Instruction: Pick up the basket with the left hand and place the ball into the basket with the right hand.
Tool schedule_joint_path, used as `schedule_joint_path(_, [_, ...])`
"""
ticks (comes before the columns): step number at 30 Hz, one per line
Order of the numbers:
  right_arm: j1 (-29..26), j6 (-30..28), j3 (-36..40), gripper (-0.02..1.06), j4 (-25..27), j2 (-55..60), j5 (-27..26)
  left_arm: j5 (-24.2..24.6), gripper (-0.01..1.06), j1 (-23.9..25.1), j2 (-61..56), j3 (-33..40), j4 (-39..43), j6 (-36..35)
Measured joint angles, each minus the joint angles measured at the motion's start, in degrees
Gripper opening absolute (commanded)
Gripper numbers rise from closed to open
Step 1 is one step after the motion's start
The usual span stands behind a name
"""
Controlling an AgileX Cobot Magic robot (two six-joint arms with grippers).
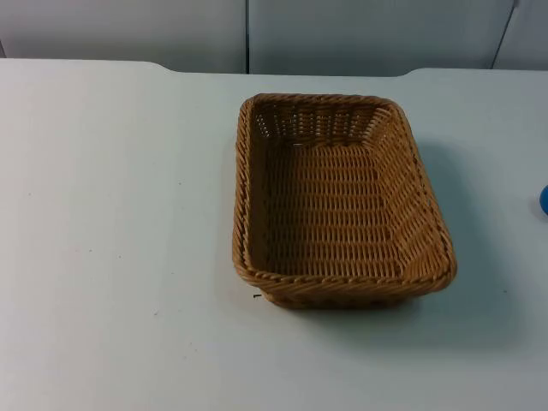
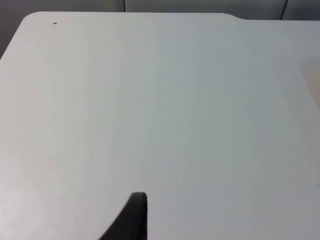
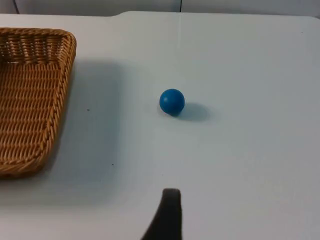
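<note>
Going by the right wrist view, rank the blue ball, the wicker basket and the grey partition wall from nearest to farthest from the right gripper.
1. Wicker basket: off to the side, empty, apart from the ball; its near corner is nearest.
2. Blue ball: on the bare table straight ahead of the right gripper's fingertip, somewhat farther.
3. Grey partition wall: beyond the table's far edge, farthest.

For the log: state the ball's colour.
Blue. The ball shows best in the right wrist view, on the table beside the basket.
</note>
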Motion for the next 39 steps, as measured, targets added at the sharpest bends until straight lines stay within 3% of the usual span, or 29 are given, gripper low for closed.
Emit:
schedule_joint_path(8, [0.0, 0.0, 0.0, 0.76, 0.0, 0.0, 0.0, 0.57, 1.04, 0.0, -0.03, -0.68, -2.06, 0.0])
schedule_joint_path(17, [0.0, 0.0, 0.0, 0.76, 0.0, 0.0, -0.57, 1.22, 1.04, 0.0, 6.42, -9.12, -3.51, 0.0])
schedule_joint_path(21, [0.0, 0.0, -1.04, 0.76, 0.0, -0.1, -1.28, 0.2, 1.04, 0.0, 12.93, -13.95, -3.74, 0.0])
schedule_joint_path(39, [0.0, -0.1, -2.86, 0.76, 0.0, -0.1, -2.79, -6.98, 1.04, 0.0, 30.56, -23.22, -3.98, 3.71])
